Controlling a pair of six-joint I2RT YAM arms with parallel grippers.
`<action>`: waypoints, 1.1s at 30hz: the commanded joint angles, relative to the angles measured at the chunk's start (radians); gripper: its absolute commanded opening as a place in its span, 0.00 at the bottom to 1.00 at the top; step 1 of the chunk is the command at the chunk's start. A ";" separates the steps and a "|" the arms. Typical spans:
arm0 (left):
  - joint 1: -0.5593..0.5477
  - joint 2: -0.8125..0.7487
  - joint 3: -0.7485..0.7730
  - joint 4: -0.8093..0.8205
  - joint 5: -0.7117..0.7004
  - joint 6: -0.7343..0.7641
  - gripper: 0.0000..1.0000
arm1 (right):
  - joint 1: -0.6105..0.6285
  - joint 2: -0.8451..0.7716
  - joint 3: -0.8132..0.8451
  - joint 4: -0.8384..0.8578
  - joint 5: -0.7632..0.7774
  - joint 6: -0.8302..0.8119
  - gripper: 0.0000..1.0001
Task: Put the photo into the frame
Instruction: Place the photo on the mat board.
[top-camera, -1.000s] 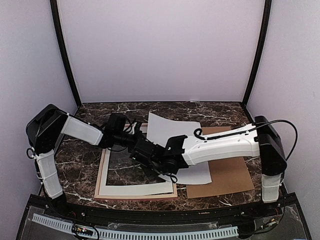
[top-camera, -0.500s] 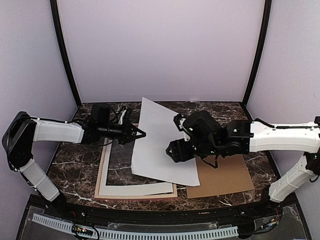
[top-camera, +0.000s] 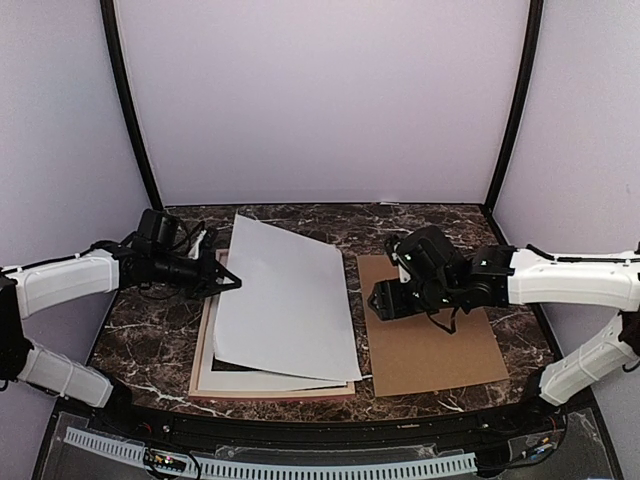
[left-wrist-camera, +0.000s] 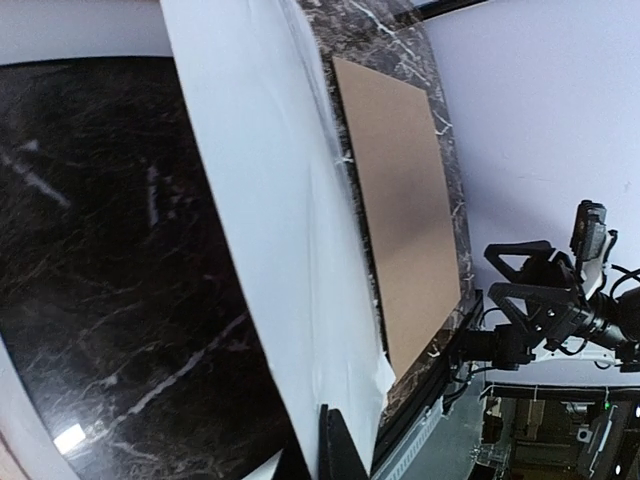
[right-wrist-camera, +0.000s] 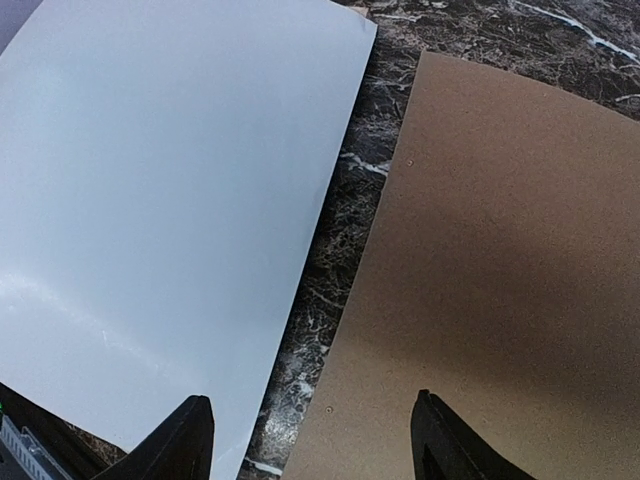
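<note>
- The dark marble table (top-camera: 150, 330) carries everything.
- The frame (top-camera: 270, 393) lies flat with its pale side up. Only its near rail and part of its left rail show.
- The photo (top-camera: 285, 300) lies over the frame with its blank white side up, so its printed face is hidden. It sits askew to the rails and its left edge is raised, so I judge it over the opening but not seated. It needs squaring and lowering.
- The white mat board (top-camera: 250, 378) lies inside the frame, under the photo.
- The brown backing board (top-camera: 440, 345) lies flat just right of the frame, not yet fitted.
- The right gripper (top-camera: 383, 300) hovers over the backing board's edge nearest the frame, fingers spread and holding nothing.
- The left gripper (top-camera: 232, 283) reaches in from left of the frame, seemingly clamped on the photo's left edge.
</note>
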 joint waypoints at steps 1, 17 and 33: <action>0.046 -0.026 -0.035 -0.176 -0.053 0.112 0.00 | -0.021 0.062 -0.012 0.067 -0.027 -0.023 0.69; 0.095 0.009 -0.091 -0.175 -0.162 0.149 0.00 | -0.053 0.306 0.052 0.195 -0.144 -0.070 0.70; 0.096 0.004 -0.144 -0.028 -0.137 0.081 0.00 | -0.076 0.368 0.076 0.219 -0.175 -0.082 0.70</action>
